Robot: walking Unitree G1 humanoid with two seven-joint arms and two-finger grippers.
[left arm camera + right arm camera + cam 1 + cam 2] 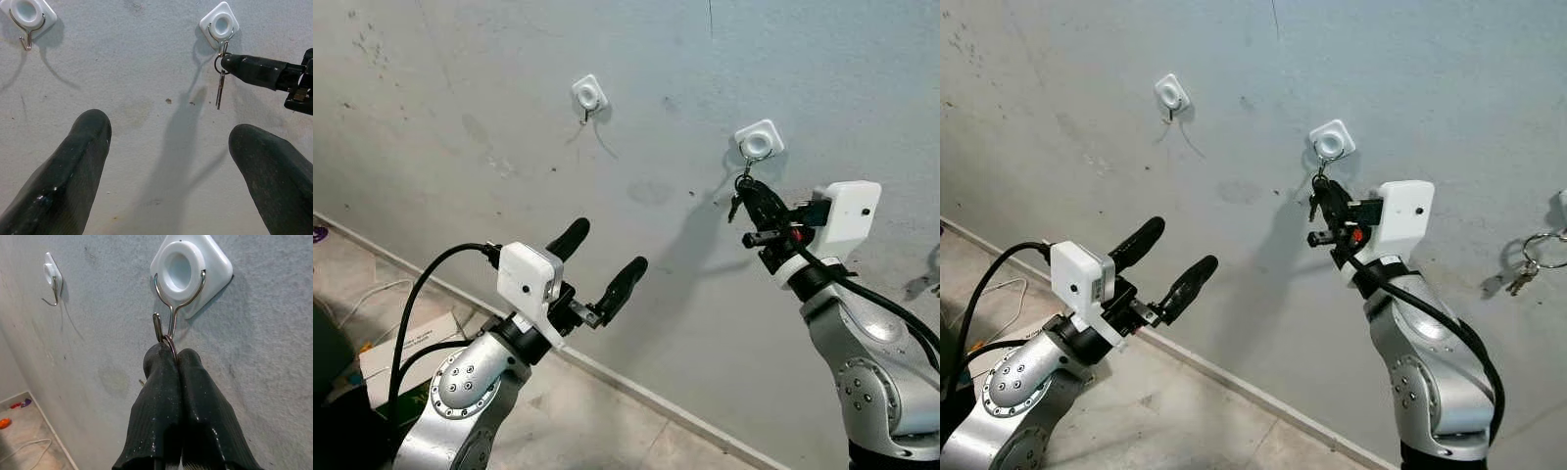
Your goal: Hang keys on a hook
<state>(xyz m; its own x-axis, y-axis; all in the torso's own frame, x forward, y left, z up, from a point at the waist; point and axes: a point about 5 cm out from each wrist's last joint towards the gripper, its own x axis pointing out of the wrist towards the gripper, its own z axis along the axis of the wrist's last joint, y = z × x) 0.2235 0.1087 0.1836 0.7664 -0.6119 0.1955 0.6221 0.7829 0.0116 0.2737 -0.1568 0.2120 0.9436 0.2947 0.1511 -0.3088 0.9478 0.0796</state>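
Note:
A white square wall hook (760, 140) with a wire hook sits on the grey wall. My right gripper (168, 352) is shut on a metal key ring (169, 343) that rests against the hook's lower wire bend. A key (221, 89) hangs from the ring just under the hook (220, 24). Whether the ring is fully over the wire I cannot tell. My left gripper (607, 257) is open and holds nothing, raised lower and to the left, away from the wall.
A second white hook (589, 94) is bare, up and to the left. Another set of keys (1528, 262) hangs on the wall at far right. The floor (578, 411) meets the wall below, with a white cable (367, 294) and a box at lower left.

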